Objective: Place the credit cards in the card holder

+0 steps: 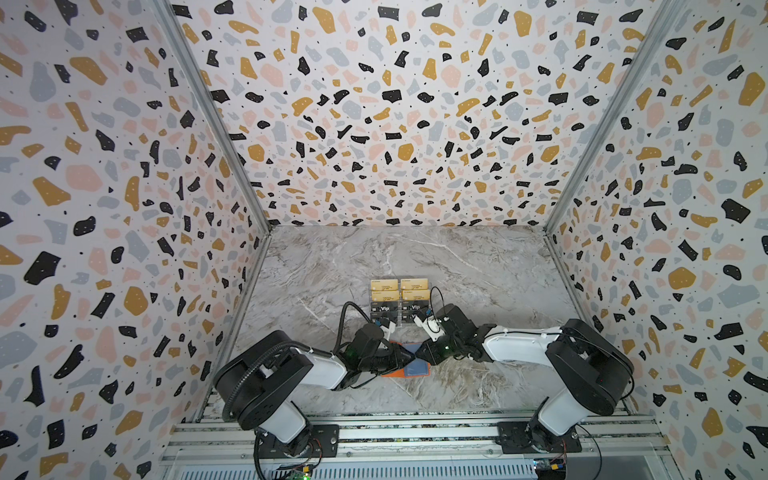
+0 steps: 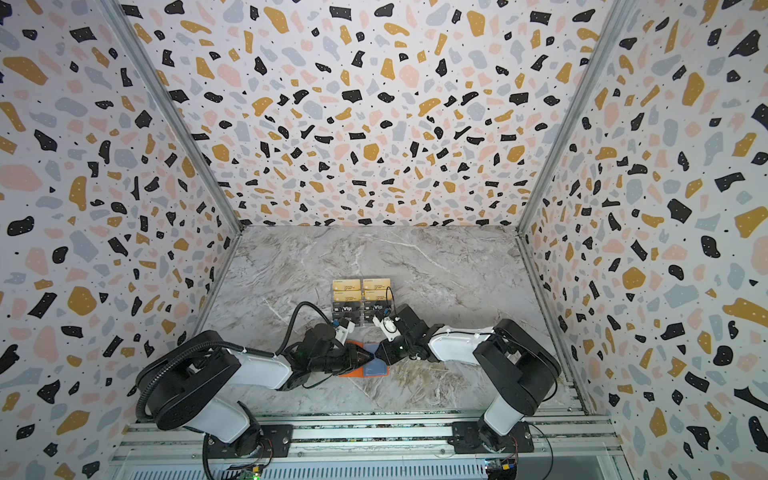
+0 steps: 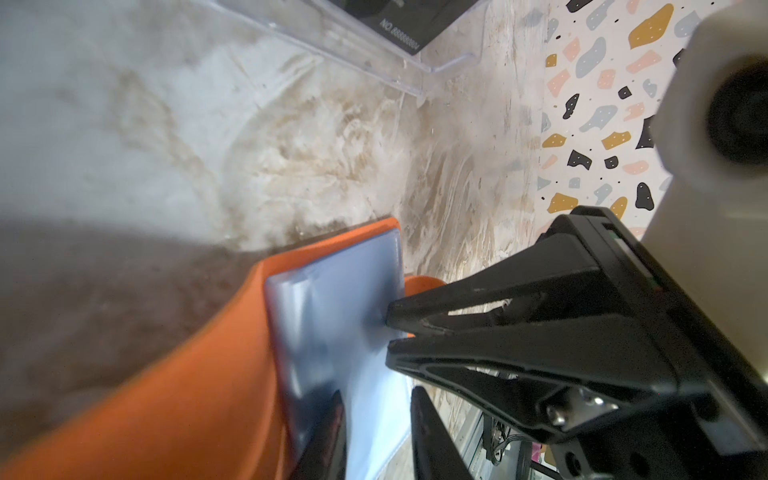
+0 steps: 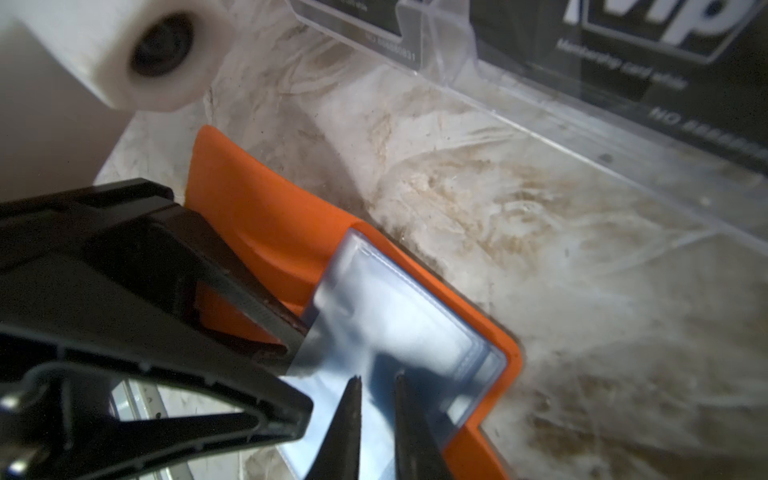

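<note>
Counter [image 1: 478,270], marble pattern. The card holder [image 1: 390,374] lies open near the middle, toward my edge. Its orange cover is on the 9 o'clock side and the bluish clear sleeves [image 1: 417,368] on the 3 o'clock side. It lies the same way in both top views.

The cover flap on the 9 o'clock side curves upward rather than lying flat; the right wrist view shows the curl plainly.

The credit cards [image 1: 399,296] sit in the clear stand [image 4: 540,120] at 12 o'clock from the holder, just beyond it. The gold-tan ones are in the far rows, the black "Vip" ones in the near rows.

The left tool [image 1: 409,358] reaches in from 9 o'clock and the right tool [image 1: 422,356] from 3 o'clock. Their tips almost meet above the sleeves.

Left wrist view: the left tool [image 3: 376,392] is released, with a plain gap between its jaws. A pale sleeve leaf shows through that gap. From the right wrist view, one of the left fingers [image 4: 266,307] lies against the sleeves near the fold.

Right wrist view: the right tool [image 4: 377,380] has its jaws nearly together, only a slit between the tips. The tips are at the free edge of the sleeves. I cannot tell whether a leaf is nipped in that slit or the tips merely rest there. The left wrist view gives the same narrow slit and settles nothing more.
</note>
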`<action>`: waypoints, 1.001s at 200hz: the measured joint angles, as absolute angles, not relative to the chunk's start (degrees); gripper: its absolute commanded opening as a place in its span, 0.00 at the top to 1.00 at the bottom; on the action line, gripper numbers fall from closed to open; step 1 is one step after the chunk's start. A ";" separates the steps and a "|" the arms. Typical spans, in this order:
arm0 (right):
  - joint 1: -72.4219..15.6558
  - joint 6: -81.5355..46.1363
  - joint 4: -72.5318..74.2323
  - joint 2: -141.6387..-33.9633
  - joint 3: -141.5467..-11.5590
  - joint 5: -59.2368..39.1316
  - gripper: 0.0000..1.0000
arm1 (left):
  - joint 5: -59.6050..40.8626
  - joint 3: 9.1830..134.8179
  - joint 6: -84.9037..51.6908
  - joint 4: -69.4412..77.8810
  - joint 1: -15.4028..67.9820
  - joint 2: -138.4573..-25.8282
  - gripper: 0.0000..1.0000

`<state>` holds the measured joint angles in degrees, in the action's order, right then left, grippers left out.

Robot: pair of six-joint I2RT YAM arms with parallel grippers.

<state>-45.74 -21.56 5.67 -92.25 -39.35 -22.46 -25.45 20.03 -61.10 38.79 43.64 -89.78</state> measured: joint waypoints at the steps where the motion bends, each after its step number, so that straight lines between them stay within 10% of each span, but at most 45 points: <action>1: -45.74 -21.54 5.67 -92.25 -39.35 -22.46 0.82 | -25.45 20.03 -61.10 38.89 43.62 -89.84 0.73; 200: -42.33 -23.70 5.69 -86.50 -36.05 -24.51 0.83 | -25.80 18.83 -61.10 40.64 43.29 -89.19 1.00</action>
<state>-42.33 -23.70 5.69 -86.50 -36.05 -24.51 -25.80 18.83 -61.10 40.64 43.29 -89.19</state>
